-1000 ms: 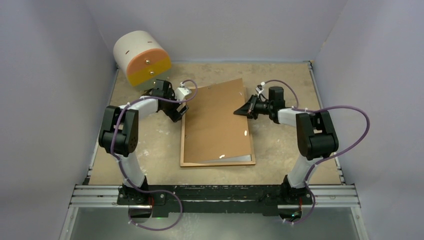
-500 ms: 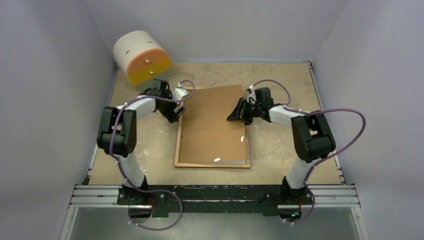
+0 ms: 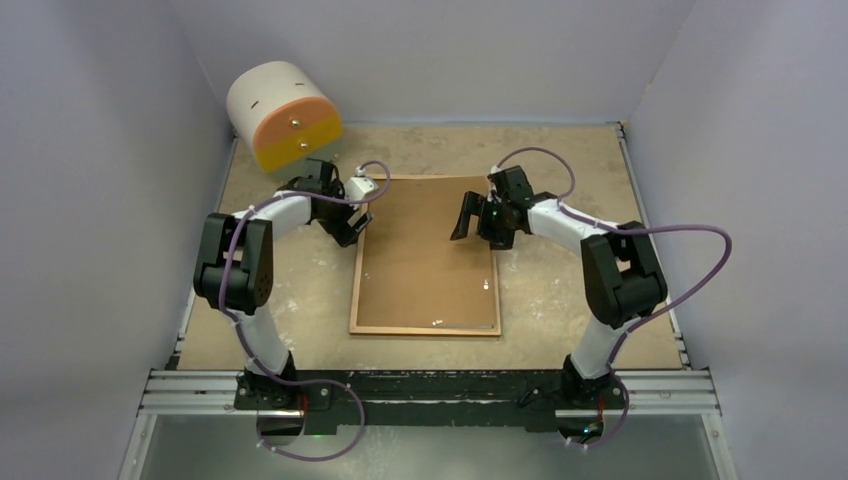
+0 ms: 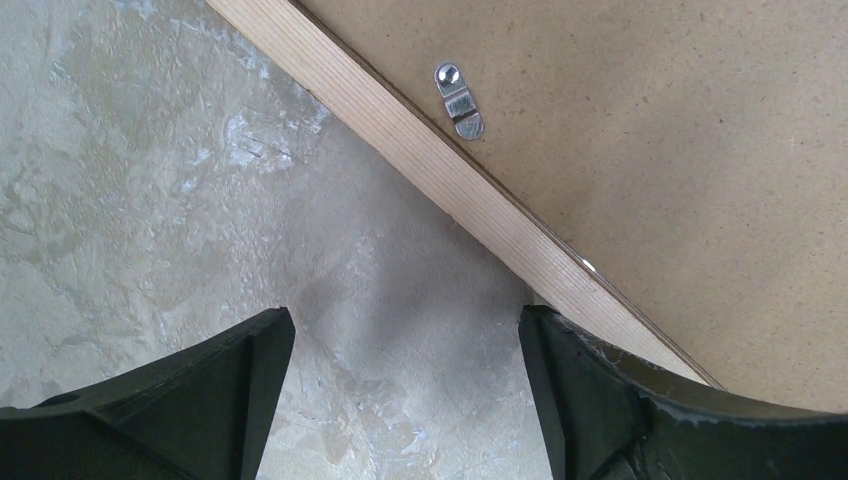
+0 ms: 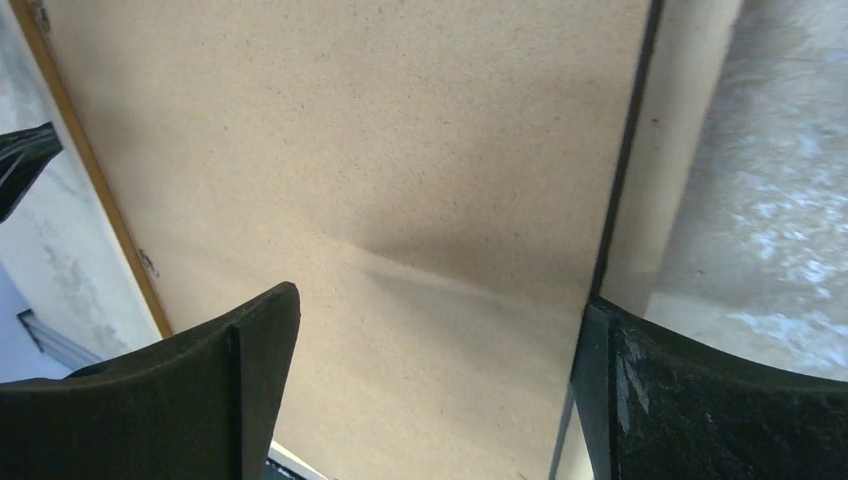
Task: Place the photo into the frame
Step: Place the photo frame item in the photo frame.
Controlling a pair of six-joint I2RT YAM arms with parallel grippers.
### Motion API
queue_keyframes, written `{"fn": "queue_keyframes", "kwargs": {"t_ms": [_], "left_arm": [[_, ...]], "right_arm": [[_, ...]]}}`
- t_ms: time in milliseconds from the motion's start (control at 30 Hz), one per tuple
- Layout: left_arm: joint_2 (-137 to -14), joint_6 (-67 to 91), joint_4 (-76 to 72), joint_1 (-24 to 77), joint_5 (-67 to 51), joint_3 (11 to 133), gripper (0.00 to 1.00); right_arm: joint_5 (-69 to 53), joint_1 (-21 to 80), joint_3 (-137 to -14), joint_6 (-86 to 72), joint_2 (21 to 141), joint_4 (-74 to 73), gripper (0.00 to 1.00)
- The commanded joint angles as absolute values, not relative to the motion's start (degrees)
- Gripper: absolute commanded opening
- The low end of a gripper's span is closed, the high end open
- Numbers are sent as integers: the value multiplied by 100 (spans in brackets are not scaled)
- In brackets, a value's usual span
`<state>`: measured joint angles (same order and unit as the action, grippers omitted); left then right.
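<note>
The frame [image 3: 355, 290] lies flat in the middle of the table with the plain brown backing board [image 3: 425, 255] resting inside it. The photo is hidden. My left gripper [image 3: 352, 228] stands open just outside the frame's far left corner. In the left wrist view its fingers straddle bare table [image 4: 405, 330], the right fingertip touching the wooden rim [image 4: 440, 180] near a metal turn clip [image 4: 458, 100]. My right gripper [image 3: 478, 228] hovers open over the board's far right part. In the right wrist view [image 5: 440, 310] nothing sits between the fingers above the board [image 5: 380, 150].
A white and orange cylinder-shaped box [image 3: 283, 115] stands at the back left corner. Grey walls close in the table on three sides. A metal rail [image 3: 430, 390] with the arm bases runs along the near edge.
The right gripper held the board tilted up, lowered it flat into the frame and opened. The frame slid slightly left. The left gripper stayed open by the frame's corner.
</note>
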<state>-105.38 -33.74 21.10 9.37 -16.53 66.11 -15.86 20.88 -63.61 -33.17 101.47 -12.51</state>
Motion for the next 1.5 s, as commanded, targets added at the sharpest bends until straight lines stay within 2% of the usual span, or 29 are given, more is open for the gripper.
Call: {"fn": "queue_keyframes", "kwargs": {"t_ms": [0,400,667,767,867,1067,1200,1267,1333,1467], "left_arm": [[-10274,-3445,2148,871,-1901,6671,88],[-10235,-3406,2390,797,-1874,6868,93],[-10111,-3209,2820,633,-2253,7103,97],[-10065,-3104,2982,554,-2536,7136,98],[-10145,-3019,3138,496,-2795,7146,95],[-10152,-2779,3369,466,-3310,6937,85],[-10019,-2812,3736,422,-3069,6984,81],[-9785,-2838,3779,299,-2921,6950,83],[-9497,-2821,3826,175,-2652,6973,91],[-9203,-2546,3821,43,-1724,7112,100]], "right_arm": [[-965,2109,-6766,-3167,9754,-1807,99],[-364,2071,-6752,-3415,9049,-1844,99],[-1214,2082,-6405,-3428,8683,-851,98],[-1280,2361,-6389,-3529,8662,-641,94],[-1449,2720,-6358,-3728,8803,-315,94],[-1913,3422,-6461,-3702,9244,111,84],[-1675,3760,-6234,-3587,9143,422,93],[-1660,3897,-6301,-3497,9216,428,98],[-1535,4097,-6499,-3325,9367,292,99],[-1668,4280,-6961,-3183,9813,21,94]]}}
